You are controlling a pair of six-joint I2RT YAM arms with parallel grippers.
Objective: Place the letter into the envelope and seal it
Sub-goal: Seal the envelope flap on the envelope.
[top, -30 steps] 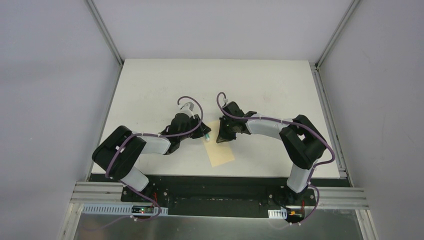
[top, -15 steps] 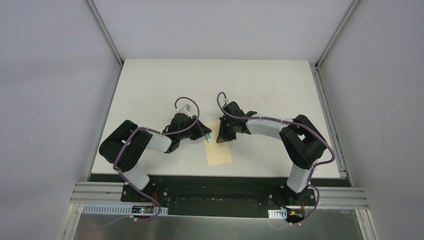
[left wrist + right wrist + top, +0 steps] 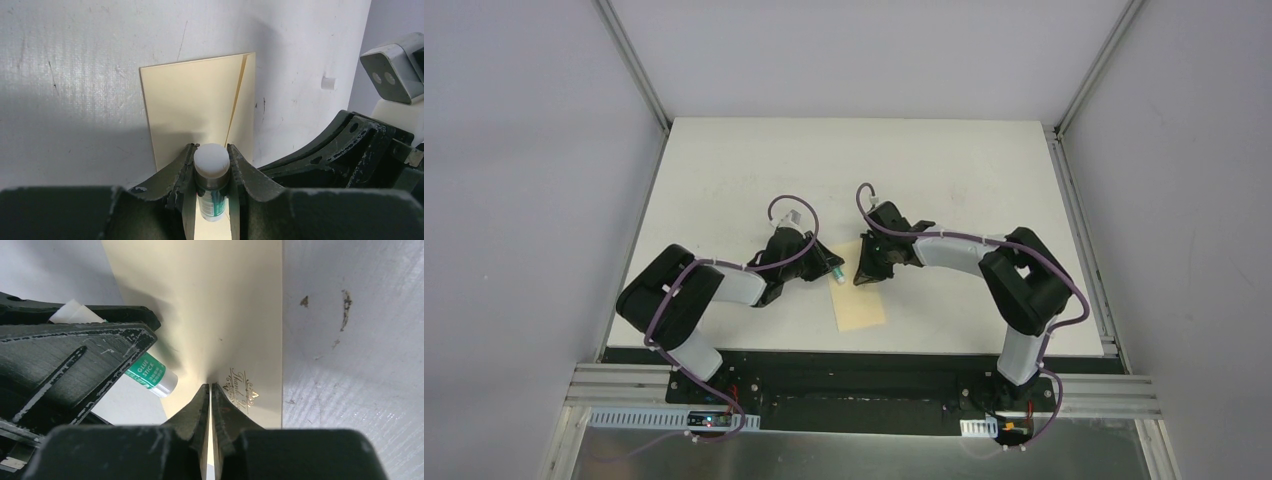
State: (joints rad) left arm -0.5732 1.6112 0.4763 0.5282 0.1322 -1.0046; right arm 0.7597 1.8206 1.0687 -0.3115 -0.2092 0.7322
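Glue stick in left end effector

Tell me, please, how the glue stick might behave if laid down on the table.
Being a round tube, the glue stick would probably roll if laid sideways on the table. It looks rigid, so the left gripper likely won't crush it. Its glossy label may be slippery.

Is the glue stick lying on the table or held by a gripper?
Held: the glue stick is clamped in the left gripper at the edge of the envelope.
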